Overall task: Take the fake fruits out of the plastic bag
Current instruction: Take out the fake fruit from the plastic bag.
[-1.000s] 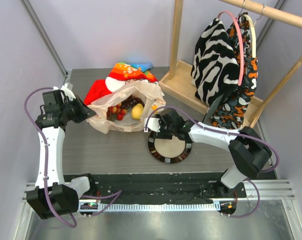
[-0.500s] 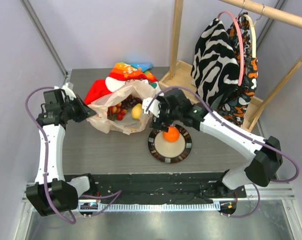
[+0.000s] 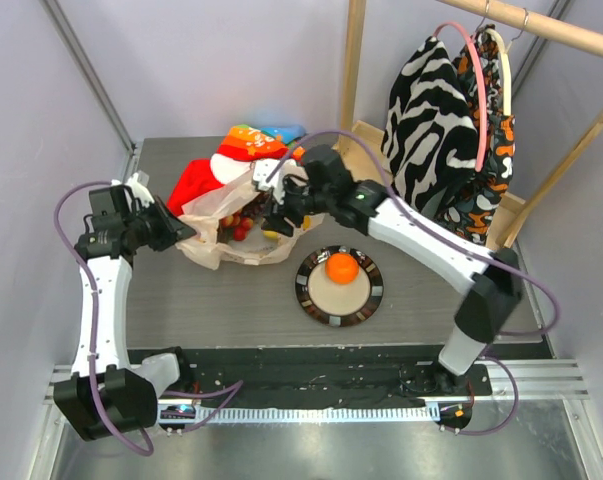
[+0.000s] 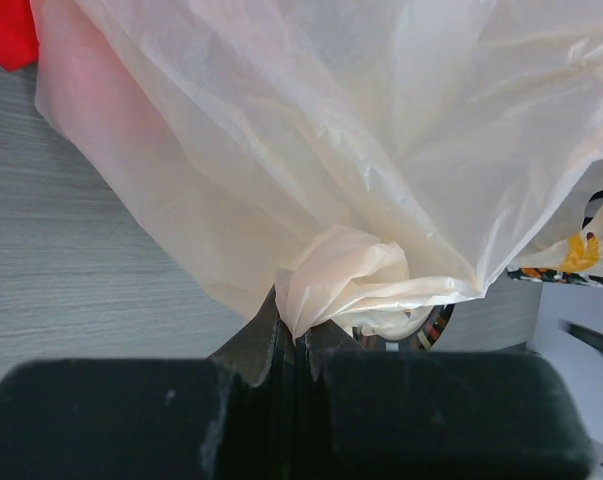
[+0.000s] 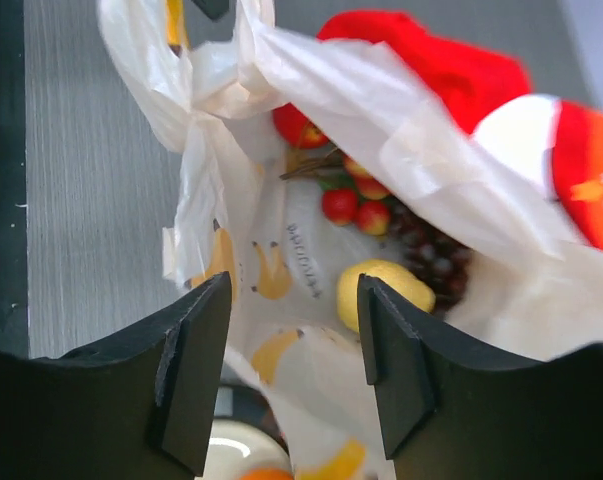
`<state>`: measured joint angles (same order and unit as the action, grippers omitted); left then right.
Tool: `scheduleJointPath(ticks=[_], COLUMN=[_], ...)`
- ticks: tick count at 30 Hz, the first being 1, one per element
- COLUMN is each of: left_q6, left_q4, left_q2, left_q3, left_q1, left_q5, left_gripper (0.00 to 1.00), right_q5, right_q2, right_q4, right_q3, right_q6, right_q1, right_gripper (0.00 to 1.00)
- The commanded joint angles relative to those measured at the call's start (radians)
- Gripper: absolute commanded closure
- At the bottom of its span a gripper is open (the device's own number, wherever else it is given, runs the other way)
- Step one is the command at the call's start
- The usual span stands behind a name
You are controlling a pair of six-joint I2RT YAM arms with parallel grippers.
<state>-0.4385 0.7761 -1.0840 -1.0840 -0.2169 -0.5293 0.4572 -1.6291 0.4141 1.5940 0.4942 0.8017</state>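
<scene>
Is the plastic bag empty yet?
Not empty: lemon, grapes and apples lie inside the plastic bag; only the orange sits on the plate.

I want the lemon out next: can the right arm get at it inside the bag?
Probably yes. The lemon lies uncovered in the open plastic bag, the right gripper faces it with jaws open, and the left gripper pinches the bag's edge.

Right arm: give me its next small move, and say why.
Probably lower straight into the plastic bag and close on the lemon. The right arm holds its jaws open above the bag's mouth with the lemon exposed just ahead in the wrist view, the left arm pinches the bag's edge, and the orange already sits on the plate.
</scene>
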Motion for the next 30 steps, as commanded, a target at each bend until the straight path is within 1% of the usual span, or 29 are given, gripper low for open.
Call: scheduleJointPath(ticks=[1, 4, 5, 6, 8, 9, 12, 13, 20, 25, 27, 28, 29, 30], left_q6=[-0.006, 0.001, 0.003, 0.003, 0.004, 0.007, 0.006, 0.006, 0.004, 0.006, 0.006, 0.007, 0.003, 0.001], left_q4=[-0.012, 0.005, 0.008, 0.011, 0.014, 0.015, 0.015, 0.017, 0.023, 0.026, 0.023, 0.022, 0.020, 0.015], left_q2=[0.035, 0.052, 0.065, 0.070, 0.079, 0.084, 0.091, 0.095, 0.104, 0.104, 0.099, 0.098, 0.096, 0.096], left_q3=[0.012, 0.007, 0.010, 0.013, 0.018, 0.025, 0.036, 0.038, 0.045, 0.039, 0.041, 0.039, 0.039, 0.039], left_q1=[-0.006, -0.006, -0.006, -0.007, -0.006, -0.006, -0.007, -0.009, -0.029, -0.036, -0.038, -0.038, -0.038, -0.038], left_q5=[-0.046, -0.051, -0.052, -0.054, -0.057, -0.055, -0.052, -0.051, -0.049, -0.047, -0.046, -0.046, -0.047, -0.046], left_gripper=[0.99, 0.99, 0.99, 0.99, 0.99, 0.99, 0.99, 0.99, 0.99, 0.99, 0.99, 0.99, 0.99, 0.99], right_q5=[0.044, -0.078, -0.142, -0.273, -0.386, -0.443, -0.453, -0.486, -0.532, -0.545, -0.528, -0.519, -0.509, -0.490], right_q2=[-0.136, -0.250, -0.276, -0.325, -0.363, -0.382, -0.436, -0.461, -0.575, -0.604, -0.606, -0.603, -0.598, -0.585], right_q4=[-0.112, -0.113, -0.112, -0.116, -0.115, -0.116, -0.123, -0.121, -0.109, -0.086, -0.063, -0.057, -0.052, -0.044], right_q3=[0.055, 0.102, 0.115, 0.145, 0.178, 0.197, 0.221, 0.225, 0.264, 0.276, 0.277, 0.277, 0.273, 0.274], right_q6=[-0.115, -0.157, -0.193, -0.221, -0.270, -0.305, -0.341, -0.341, -0.336, -0.347, -0.352, -0.352, -0.350, -0.342], right_q1=[0.014, 0.014, 0.014, 0.013, 0.008, 0.005, -0.009, -0.009, -0.012, -0.010, -0.010, -0.010, -0.012, -0.010], right_gripper=[0.41, 0.43, 0.38, 0.32, 0.20, 0.18, 0.16, 0.16, 0.13, 0.12, 0.21, 0.27, 0.37, 0.42])
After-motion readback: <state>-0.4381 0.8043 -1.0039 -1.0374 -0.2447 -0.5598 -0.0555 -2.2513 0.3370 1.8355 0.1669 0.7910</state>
